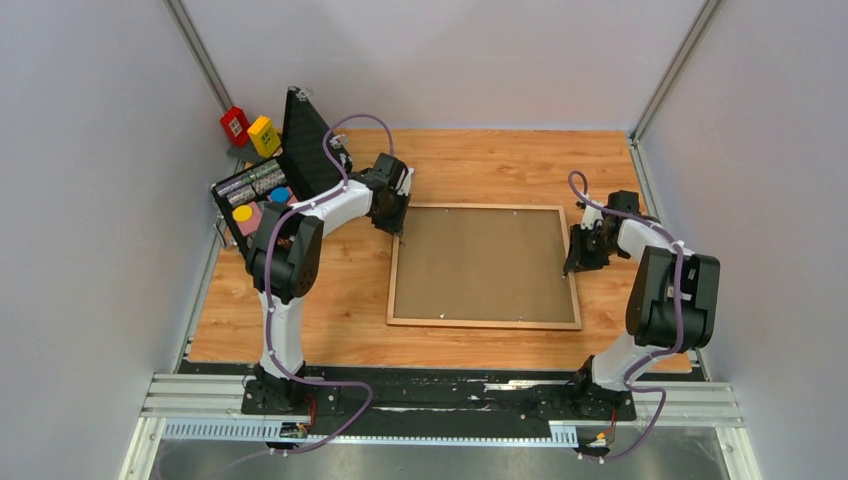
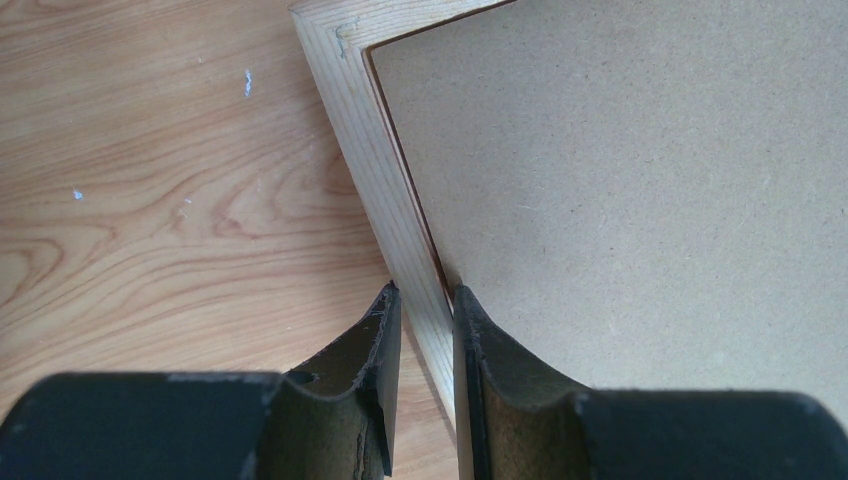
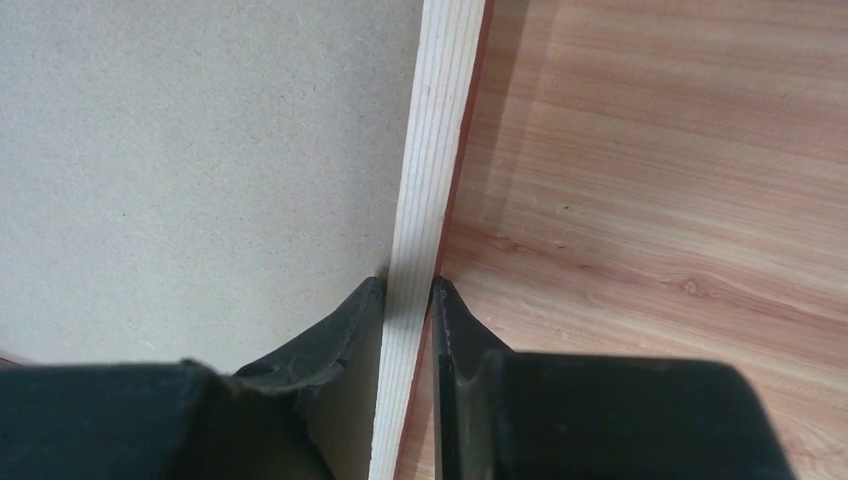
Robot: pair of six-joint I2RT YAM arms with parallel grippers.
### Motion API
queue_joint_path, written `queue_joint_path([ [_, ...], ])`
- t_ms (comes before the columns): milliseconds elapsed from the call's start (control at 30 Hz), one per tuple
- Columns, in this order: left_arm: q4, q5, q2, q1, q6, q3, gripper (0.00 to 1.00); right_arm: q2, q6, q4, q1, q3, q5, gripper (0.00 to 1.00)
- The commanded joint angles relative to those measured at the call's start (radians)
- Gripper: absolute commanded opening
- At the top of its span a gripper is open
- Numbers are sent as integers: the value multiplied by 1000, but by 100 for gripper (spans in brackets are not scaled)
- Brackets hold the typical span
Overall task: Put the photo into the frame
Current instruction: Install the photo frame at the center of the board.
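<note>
The frame point(image 1: 485, 323) lies flat in the middle of the table with its pale wood back up. A plain brown backing board point(image 1: 483, 264) fills it. The photo is hidden. My left gripper point(image 1: 399, 228) is at the left rail near the far corner. In the left wrist view, the left gripper point(image 2: 425, 295) is shut across the pale rail point(image 2: 372, 180), one finger outside and one on the board side point(image 2: 640, 180). My right gripper point(image 1: 572, 262) is at the middle of the right rail. In the right wrist view, the right gripper point(image 3: 408, 285) is closed on that rail point(image 3: 440, 130) beside the board point(image 3: 200, 150).
An open black case point(image 1: 305, 130) stands at the back left, with a tray of small coloured items point(image 1: 250, 195) beside it. A red box point(image 1: 235, 124) and a yellow box point(image 1: 264, 135) sit by the left wall. Grey walls close in both sides.
</note>
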Motion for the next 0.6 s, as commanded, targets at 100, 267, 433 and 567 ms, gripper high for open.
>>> queue_joint_path([
  [100, 1, -1, -50, 1, 37, -2, 0, -21, -137, -3, -6, -39, 46, 18],
  [267, 1, -3, -51, 1, 37, 0, 0, -17, -221, -22, -6, -47, 10, 12],
  [433, -2, -3, -47, 2, 37, 4, 0, 12, -338, -72, -6, -22, -19, 12],
  [567, -3, -5, -45, 3, 38, 4, 0, 27, -429, -132, -6, 19, -54, 13],
])
